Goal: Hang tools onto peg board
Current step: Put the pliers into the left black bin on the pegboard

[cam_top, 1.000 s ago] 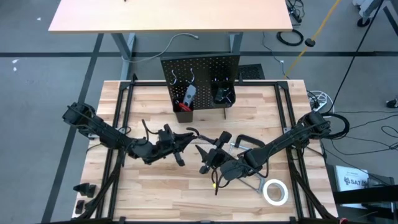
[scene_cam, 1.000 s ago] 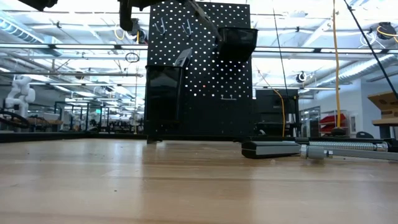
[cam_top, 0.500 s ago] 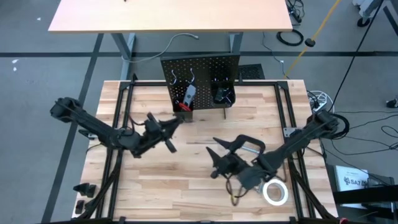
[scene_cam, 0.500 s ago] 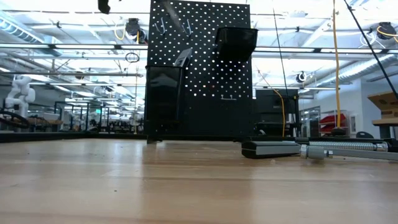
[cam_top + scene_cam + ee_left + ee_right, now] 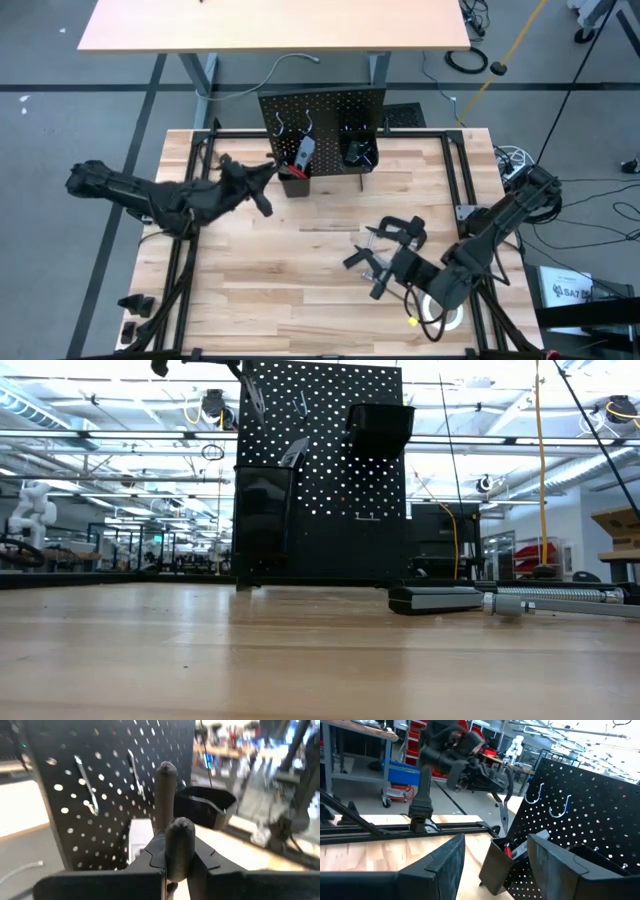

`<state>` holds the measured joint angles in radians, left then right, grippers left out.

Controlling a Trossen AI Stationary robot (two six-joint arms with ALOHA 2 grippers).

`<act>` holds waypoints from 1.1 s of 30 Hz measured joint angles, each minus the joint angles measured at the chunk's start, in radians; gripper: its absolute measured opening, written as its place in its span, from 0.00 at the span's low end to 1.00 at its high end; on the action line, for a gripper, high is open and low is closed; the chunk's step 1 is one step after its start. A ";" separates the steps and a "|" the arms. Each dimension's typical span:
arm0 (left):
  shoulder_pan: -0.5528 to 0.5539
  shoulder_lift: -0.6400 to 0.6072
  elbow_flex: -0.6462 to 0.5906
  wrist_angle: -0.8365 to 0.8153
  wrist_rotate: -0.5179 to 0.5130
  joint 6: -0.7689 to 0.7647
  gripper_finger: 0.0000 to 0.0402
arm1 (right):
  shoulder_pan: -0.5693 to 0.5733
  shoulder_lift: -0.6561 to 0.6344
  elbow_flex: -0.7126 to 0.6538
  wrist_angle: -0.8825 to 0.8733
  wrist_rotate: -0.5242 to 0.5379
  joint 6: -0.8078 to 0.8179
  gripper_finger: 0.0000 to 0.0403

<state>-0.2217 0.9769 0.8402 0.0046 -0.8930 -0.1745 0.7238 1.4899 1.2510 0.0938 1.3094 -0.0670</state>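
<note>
**Q:** High view, item by item?

**A:** My left gripper (image 5: 245, 180), pinched on the dark-handled pliers (image 5: 263, 198), is just beside the peg board (image 5: 322, 105). I'd lift level with the silver hooks (image 5: 283, 125), then slip one handle loop over. My right gripper (image 5: 368, 268), fingers spread and empty, waits mid-table. My arm half covers the white tape roll (image 5: 447, 318).

**Q:** Low view?

**A:** The pliers are cut off at the top edge. The grey bar clamp (image 5: 520, 600) lies on the table.

**Q:** Wrist views?

**A:** Left: the handles are right of the hooks, so I'd approach slowly. Right: the plier jaws are hard to make out.
</note>
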 joint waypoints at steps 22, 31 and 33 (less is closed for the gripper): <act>0.282 0.154 0.211 -0.382 0.345 -0.100 0.07 | -0.002 0.001 0.000 -0.010 -0.001 0.002 0.51; 0.311 0.189 0.211 -0.380 0.352 -0.076 0.07 | -0.002 0.002 0.000 -0.019 -0.001 0.001 0.51; 0.310 0.191 0.211 -0.385 0.361 -0.075 0.07 | -0.002 0.002 0.000 -0.020 -0.001 0.002 0.51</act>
<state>0.0887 1.1682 1.0512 -0.3805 -0.5319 -0.2493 0.7219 1.4914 1.2510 0.0738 1.3087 -0.0647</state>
